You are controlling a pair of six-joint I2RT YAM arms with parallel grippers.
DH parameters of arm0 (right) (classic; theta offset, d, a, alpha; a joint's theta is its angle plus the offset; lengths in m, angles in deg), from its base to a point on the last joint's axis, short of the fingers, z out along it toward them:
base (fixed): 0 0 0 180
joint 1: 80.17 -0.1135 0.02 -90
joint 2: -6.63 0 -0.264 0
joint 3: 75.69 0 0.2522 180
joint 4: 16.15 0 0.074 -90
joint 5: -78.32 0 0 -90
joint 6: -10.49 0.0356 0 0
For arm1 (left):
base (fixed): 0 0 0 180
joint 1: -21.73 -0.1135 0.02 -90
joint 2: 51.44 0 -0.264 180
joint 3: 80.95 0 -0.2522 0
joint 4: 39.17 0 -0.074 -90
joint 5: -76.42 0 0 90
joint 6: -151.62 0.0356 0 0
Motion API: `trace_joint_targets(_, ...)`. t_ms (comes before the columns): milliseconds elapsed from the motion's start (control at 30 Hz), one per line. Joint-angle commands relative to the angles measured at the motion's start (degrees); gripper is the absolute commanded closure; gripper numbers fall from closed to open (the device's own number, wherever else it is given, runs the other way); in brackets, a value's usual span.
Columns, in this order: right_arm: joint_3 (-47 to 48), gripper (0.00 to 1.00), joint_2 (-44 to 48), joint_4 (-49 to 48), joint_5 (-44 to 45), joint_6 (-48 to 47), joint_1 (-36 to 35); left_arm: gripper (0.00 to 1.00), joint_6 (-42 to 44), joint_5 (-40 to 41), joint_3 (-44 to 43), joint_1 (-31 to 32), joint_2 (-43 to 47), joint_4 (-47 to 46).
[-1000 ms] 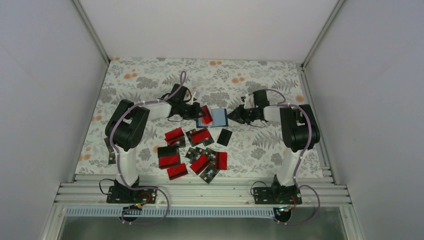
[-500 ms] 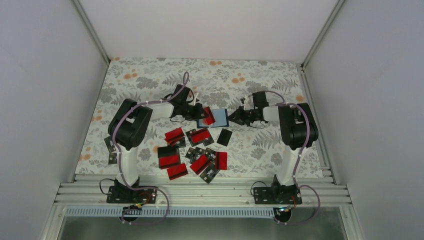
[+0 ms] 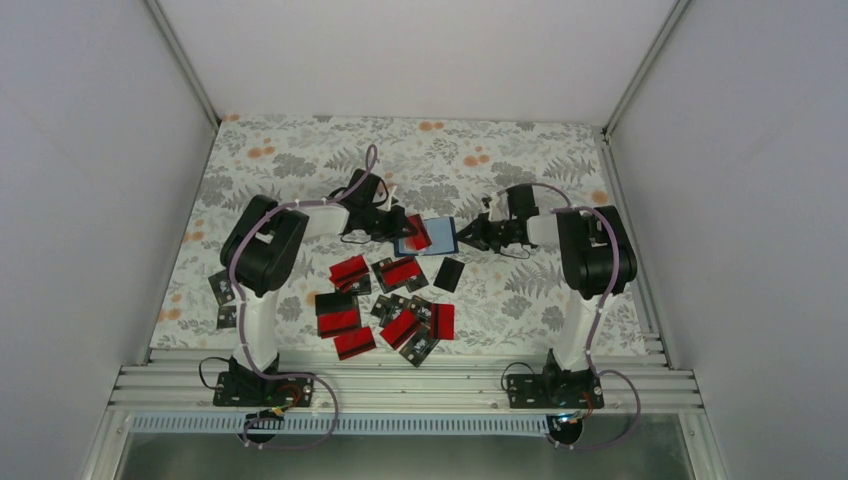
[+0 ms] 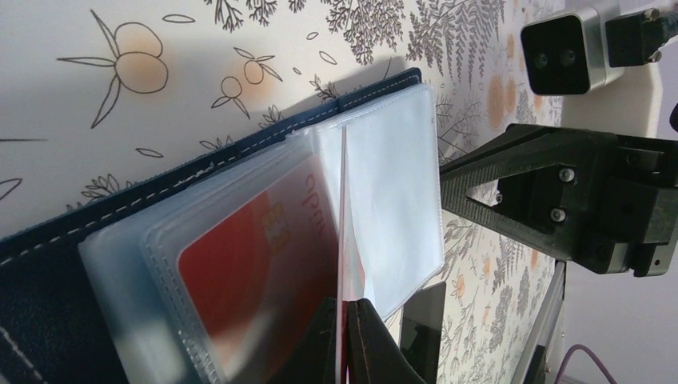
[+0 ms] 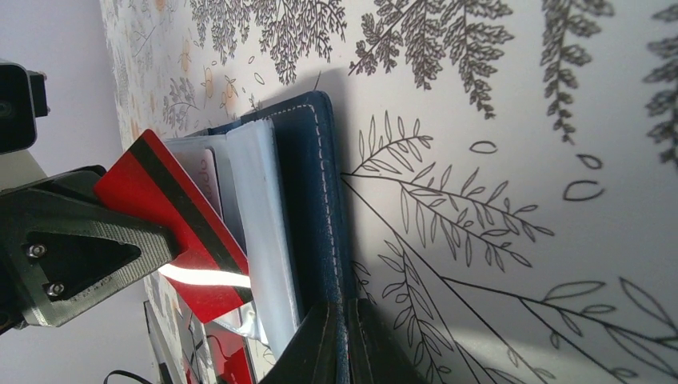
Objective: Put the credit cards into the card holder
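Enclosed on three sides by plain white walls (image 3: 90,200). Work surface: pale cloth (image 3: 300,165) printed with grey ferns and orange blossoms. Aluminium struts (image 3: 185,65) in the rear corners. Ribbed aluminium rails (image 3: 400,385) along the near edge, grey metal sheet (image 3: 400,455) below. Even, diffuse light, soft shadows.

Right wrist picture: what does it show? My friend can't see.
The right arm's jaws pinch the edge of an open blue card holder. The left arm's jaws hold a red card against its clear pockets, above a leafy tablecloth.

The right end effector (image 5: 344,320) closed on the card holder (image 5: 312,176); the red card (image 5: 196,244) edged farther over it.
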Motion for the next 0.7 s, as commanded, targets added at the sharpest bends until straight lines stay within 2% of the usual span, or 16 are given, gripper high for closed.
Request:
trace_joint_targets(0,-1.76,0.93,-1.31,0.14,-0.94,-0.54,-0.92,0.98,-1.32,-1.91,-1.17,1.03,-2.17,0.50)
trace_joint_targets(233,-2.10,0.93,-1.41,-0.01,-1.13,-0.58,-1.33,0.98,-1.11,-2.64,-2.54,1.74,-2.90,1.99)
trace_joint_targets(567,-3.23,0.95,-1.33,-0.40,-0.19,0.19,-1.35,0.98,-9.25,-2.47,2.51,1.78,-0.73,-2.71)
trace_joint_targets(667,-3.62,0.95,-1.33,-0.50,0.01,0.36,-1.40,0.98,-9.44,-1.19,3.11,1.69,0.05,-2.67)
